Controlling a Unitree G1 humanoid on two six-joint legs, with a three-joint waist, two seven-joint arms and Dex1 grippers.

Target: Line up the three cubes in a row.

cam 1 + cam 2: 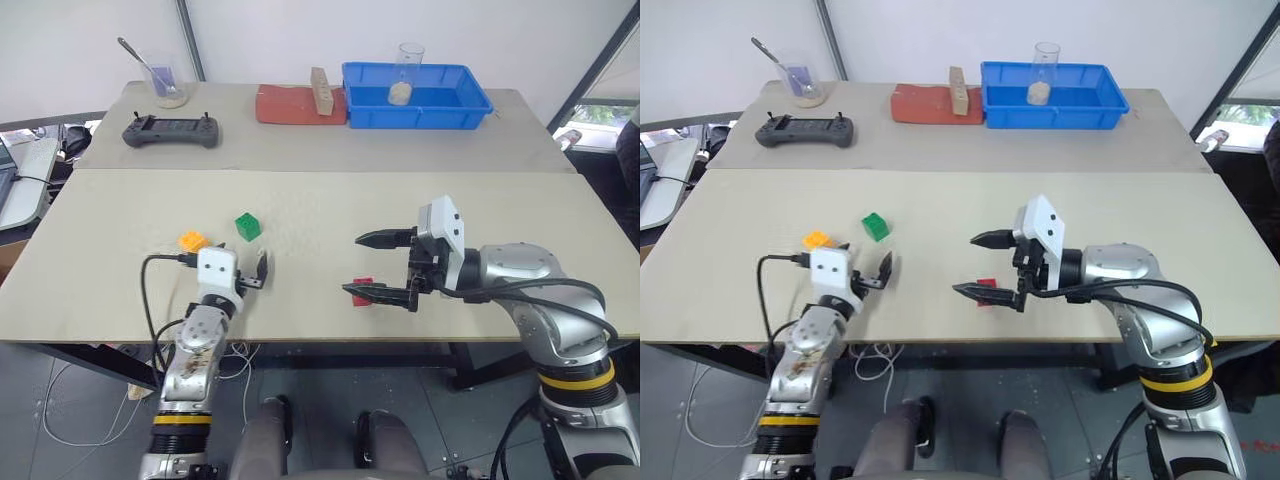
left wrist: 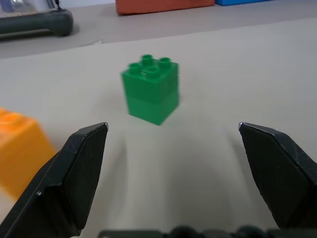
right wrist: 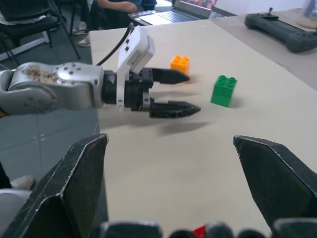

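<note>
— Grippers first: how do they stand?
— Left gripper, lower left of the head view, has its fingers spread wide and empty, pointing toward the green cube just beyond it. Right gripper, right of centre, points left with jaws wide apart, holding nothing.
— And the other cubes?
— Orange cube sits just left of the left gripper, near the green one. Red cube lies on the table at the right gripper's lower finger, partly hidden; whether they touch, I can't tell.
</note>
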